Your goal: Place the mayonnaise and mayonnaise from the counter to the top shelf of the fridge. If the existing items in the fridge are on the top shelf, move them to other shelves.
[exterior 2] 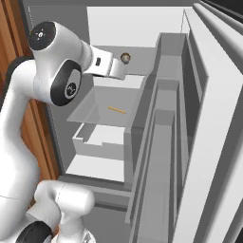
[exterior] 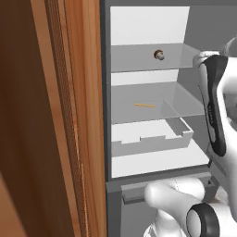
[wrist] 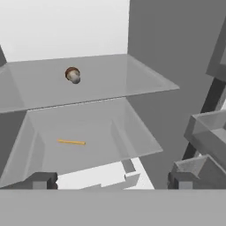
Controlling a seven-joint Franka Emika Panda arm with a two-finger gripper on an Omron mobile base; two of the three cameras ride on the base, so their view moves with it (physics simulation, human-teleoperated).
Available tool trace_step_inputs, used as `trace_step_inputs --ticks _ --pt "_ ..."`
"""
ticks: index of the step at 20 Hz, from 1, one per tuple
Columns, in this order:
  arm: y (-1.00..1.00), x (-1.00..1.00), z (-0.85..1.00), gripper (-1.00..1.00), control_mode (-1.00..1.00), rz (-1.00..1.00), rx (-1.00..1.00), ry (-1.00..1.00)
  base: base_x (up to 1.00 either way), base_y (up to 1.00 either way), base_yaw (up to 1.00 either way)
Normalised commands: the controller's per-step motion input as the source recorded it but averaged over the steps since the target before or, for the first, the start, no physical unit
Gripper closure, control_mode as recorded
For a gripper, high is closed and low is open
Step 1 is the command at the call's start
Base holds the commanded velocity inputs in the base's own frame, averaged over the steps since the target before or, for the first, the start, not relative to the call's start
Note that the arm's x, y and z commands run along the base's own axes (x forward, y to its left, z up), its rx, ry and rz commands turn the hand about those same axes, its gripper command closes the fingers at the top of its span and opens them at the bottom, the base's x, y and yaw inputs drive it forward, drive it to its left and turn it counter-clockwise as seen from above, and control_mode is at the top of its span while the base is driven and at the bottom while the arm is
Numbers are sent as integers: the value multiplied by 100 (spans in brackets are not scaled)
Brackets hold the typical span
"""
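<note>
The fridge [exterior: 105, 92] stands open. On its top shelf [exterior: 134, 62] [wrist: 110, 81] lies a tiny round mushroom-like object with a dark brown cap and a pale stem. A thin orange-yellow sliver [exterior: 145, 105] [exterior 2: 116, 110] [wrist: 70, 142] rests on the shelf below [wrist: 97, 150]. My gripper [wrist: 111, 182] is open and empty, in front of the shelves and short of the mushroom-like object; its fingertips [wrist: 42, 180] stand far apart. The mayonnaise and the counter are out of view.
A tall wooden cabinet side [exterior: 51, 120] flanks the fridge on the left. The open fridge door with its grey bins [exterior 2: 163, 142] stands close on the right. A white drawer [exterior: 152, 134] sits under the second shelf.
</note>
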Motion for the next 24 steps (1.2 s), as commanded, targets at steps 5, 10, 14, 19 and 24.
trace_step_inputs --ticks 5,10,14,19,24 --pt "0 60 0 -100 -100 0 11 8 0 0 0" --pt "0 67 0 -100 -100 0 1 8 0 0 0" --pt "0 69 -2 -100 -100 0 0 4 0 0 0" --pt "0 72 -14 -100 -100 0 0 1 0 0 0" --pt "0 77 -14 -100 -100 0 0 0 0 0 0"
